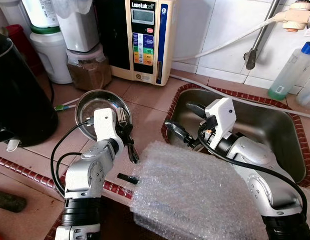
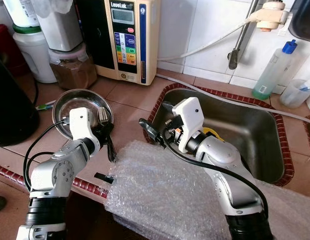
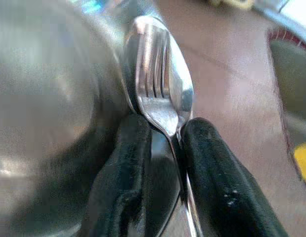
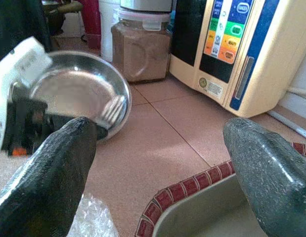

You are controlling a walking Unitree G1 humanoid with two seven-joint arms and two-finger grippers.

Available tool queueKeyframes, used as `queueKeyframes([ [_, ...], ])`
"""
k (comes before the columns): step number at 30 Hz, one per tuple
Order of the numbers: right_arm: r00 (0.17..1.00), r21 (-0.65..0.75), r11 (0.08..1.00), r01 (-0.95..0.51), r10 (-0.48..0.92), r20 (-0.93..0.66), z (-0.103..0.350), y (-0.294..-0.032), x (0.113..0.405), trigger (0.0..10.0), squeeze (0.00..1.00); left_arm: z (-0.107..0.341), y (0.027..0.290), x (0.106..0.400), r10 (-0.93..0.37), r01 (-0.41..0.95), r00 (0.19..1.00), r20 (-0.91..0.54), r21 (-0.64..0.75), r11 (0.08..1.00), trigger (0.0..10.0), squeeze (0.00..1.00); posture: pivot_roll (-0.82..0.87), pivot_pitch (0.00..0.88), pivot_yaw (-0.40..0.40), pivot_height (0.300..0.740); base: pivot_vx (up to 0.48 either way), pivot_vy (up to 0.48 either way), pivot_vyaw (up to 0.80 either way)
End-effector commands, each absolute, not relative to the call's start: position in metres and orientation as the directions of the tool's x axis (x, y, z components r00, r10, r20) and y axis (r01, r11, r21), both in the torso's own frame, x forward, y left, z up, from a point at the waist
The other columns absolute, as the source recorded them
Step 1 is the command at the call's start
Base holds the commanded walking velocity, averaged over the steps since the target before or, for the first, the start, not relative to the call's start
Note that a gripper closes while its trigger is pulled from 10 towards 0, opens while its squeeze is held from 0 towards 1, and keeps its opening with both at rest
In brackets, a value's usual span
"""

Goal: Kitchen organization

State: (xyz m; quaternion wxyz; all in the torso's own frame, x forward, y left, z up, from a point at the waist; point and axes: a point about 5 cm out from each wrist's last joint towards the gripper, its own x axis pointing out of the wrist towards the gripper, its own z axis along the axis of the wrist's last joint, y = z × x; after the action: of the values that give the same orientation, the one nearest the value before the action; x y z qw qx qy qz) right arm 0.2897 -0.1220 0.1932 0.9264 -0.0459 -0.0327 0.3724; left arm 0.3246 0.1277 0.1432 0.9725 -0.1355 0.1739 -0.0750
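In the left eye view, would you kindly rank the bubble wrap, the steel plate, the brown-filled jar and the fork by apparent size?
1. Bubble wrap, though nearest the camera.
2. Steel plate.
3. Brown-filled jar, close to the plate.
4. Fork, held by the left end effector.

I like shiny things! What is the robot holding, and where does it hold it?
The left gripper pinches a fork and spoon together by their necks.
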Motion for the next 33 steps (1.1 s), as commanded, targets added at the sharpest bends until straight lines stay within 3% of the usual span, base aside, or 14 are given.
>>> queueKeyframes([
  [1, 0.725, -0.134, 0.723, -0.678, 0.688, 0.041, 0.199, -0.125, 0.292, 10.0, 0.00, 0.154, 0.127, 0.327, -0.224, 0.137, 0.937, -0.268, -0.308, 0.941, 0.0, 0.00, -0.07, 0.053, -0.013, 0.740, 0.000, 0.000, 0.00],
  [10, 0.727, -0.145, 0.724, -0.674, 0.685, 0.040, 0.200, -0.126, 0.293, 10.0, 0.00, 0.169, 0.132, 0.332, -0.246, 0.174, 0.944, -0.220, -0.304, 0.937, 0.0, 0.00, -0.07, 0.049, -0.015, 0.740, 0.000, 0.000, 0.00],
  [13, 0.731, -0.147, 0.727, -0.670, 0.681, 0.039, 0.200, -0.127, 0.294, 10.0, 0.00, 0.175, 0.141, 0.333, -0.197, 0.148, 0.956, -0.219, -0.218, 0.965, 0.0, 0.00, -0.07, 0.052, -0.017, 0.740, 0.000, 0.000, 0.00],
  [23, 0.734, -0.146, 0.729, -0.668, 0.679, 0.034, 0.198, -0.127, 0.294, 10.0, 0.00, 0.172, 0.155, 0.331, -0.106, 0.068, 0.969, -0.222, -0.175, 0.982, 0.0, 0.00, -0.07, 0.055, -0.021, 0.740, 0.000, 0.000, 0.00],
  [33, 0.737, -0.149, 0.733, -0.664, 0.675, 0.035, 0.198, -0.129, 0.295, 10.0, 0.00, 0.190, 0.152, 0.330, -0.069, 0.058, 0.996, -0.065, -0.152, 0.987, 0.0, 0.00, -0.07, 0.054, -0.025, 0.740, 0.000, 0.000, 0.00],
])
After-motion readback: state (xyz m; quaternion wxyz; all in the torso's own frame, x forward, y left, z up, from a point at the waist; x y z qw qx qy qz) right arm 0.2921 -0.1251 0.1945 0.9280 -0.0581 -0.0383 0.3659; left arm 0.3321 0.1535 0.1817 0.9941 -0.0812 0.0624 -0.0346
